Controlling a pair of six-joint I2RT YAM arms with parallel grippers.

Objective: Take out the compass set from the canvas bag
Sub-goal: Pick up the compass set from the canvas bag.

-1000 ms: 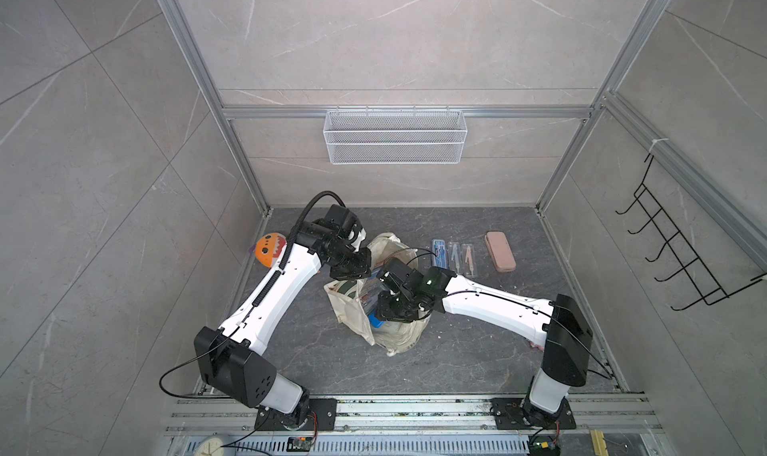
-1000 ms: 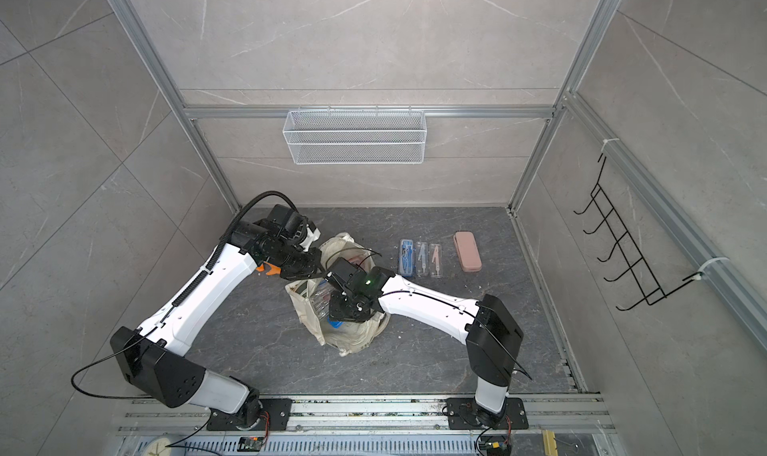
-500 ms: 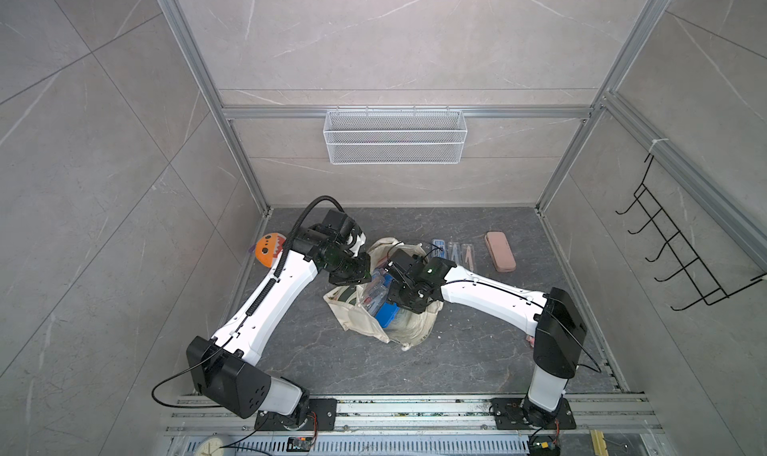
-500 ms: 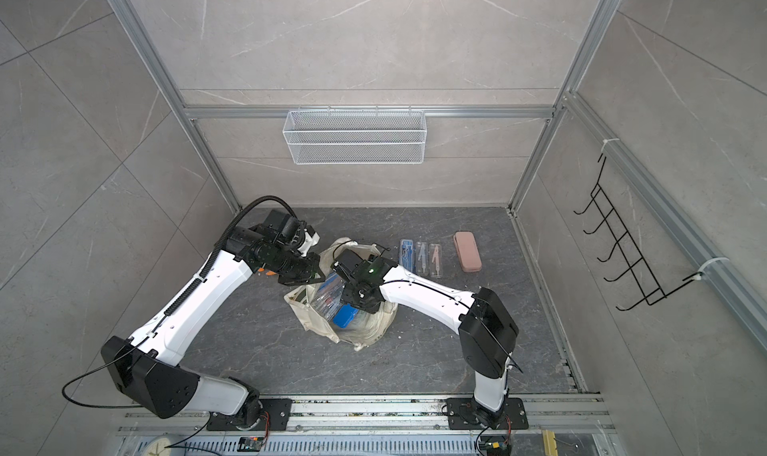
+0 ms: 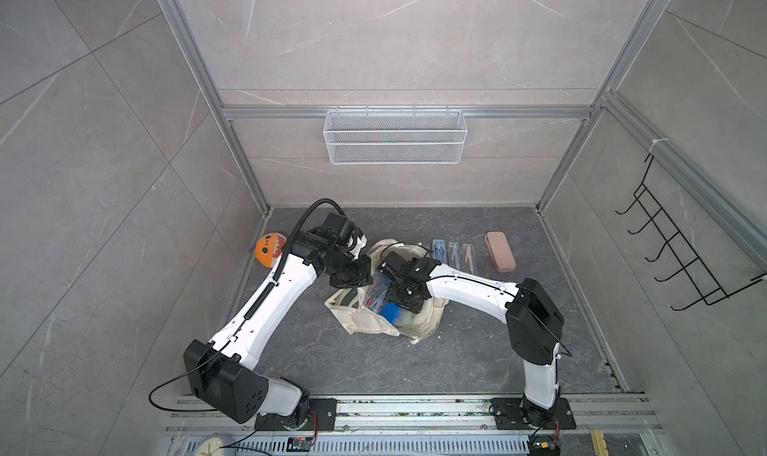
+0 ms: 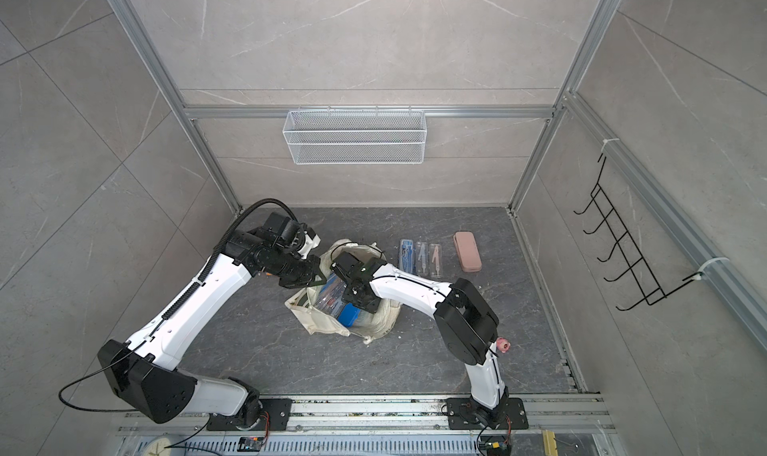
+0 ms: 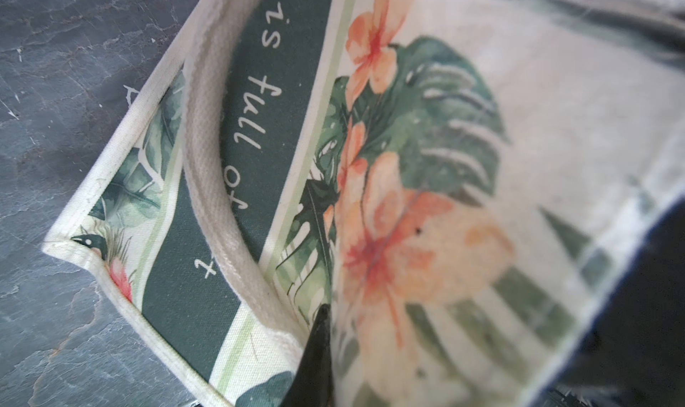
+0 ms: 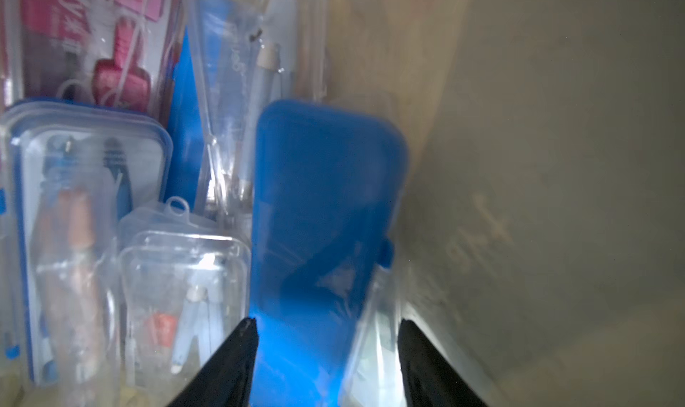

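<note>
Keeps canvas bag [image 5: 367,322] rim pinched in closed left jaws while spreading right jaws wider around blue case [image 8: 326,201] inside, readying grasp.

Inside the canvas bag [image 5: 369,325] sat compass sets [image 5: 389,310]; behind and right of it lay three cases [image 5: 455,255], then a pencil case [image 5: 500,257] farther right.
</note>
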